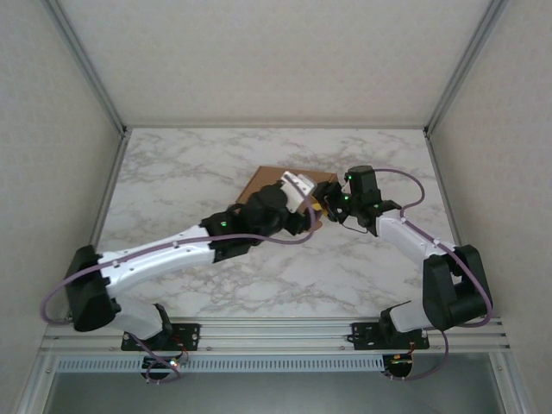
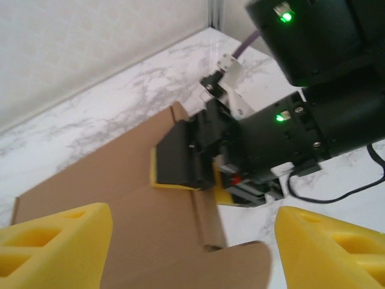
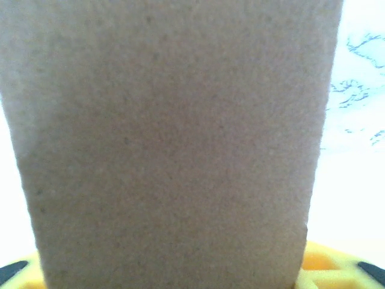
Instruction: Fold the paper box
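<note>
The paper box (image 1: 261, 179) is brown cardboard lying on the marble table, mostly covered by my left wrist. My left gripper (image 1: 301, 191) hovers over its right part. In the left wrist view the yellow fingertips (image 2: 57, 244) stand wide apart and open above the cardboard sheet (image 2: 114, 192). A rounded tab (image 2: 240, 265) lies between them. My right gripper (image 2: 183, 165) comes in from the right edge and is shut on a flap, one black finger with a yellow pad on top. In the right wrist view the flap (image 3: 174, 138) stands close to the lens, above a yellow pad (image 3: 328, 265).
The marble table (image 1: 172, 172) is enclosed by white walls and aluminium frame posts (image 1: 103, 190). Purple cables (image 1: 414, 194) loop from both wrists. The two wrists sit close together over the box's right edge.
</note>
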Controlling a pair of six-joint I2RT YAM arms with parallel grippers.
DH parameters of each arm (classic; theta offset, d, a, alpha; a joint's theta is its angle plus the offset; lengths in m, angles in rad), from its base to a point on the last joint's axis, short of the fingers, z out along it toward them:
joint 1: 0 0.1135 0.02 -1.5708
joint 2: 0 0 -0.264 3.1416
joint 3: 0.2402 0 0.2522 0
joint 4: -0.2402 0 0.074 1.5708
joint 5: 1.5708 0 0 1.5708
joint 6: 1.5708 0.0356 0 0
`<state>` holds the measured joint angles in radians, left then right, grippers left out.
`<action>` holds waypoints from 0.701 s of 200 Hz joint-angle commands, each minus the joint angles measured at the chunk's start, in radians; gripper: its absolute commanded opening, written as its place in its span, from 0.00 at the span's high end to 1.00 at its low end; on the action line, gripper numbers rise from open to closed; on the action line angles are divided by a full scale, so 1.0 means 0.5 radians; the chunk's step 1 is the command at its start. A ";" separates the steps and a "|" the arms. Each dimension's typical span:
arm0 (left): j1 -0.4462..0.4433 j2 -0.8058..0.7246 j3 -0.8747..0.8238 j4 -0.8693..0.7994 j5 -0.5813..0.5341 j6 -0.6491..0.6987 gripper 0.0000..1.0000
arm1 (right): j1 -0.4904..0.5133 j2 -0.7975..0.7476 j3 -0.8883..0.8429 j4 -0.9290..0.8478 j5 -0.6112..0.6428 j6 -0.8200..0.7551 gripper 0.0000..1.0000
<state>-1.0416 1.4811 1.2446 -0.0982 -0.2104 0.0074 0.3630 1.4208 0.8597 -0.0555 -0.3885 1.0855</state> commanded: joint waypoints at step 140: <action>-0.017 0.363 0.208 -0.457 -0.306 -0.175 0.29 | 0.035 -0.069 0.174 -0.188 0.196 0.007 0.55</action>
<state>-1.0733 1.6718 1.3525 -0.2970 -0.3111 -0.0761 0.3740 1.4109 0.9173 -0.1184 -0.3115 1.0966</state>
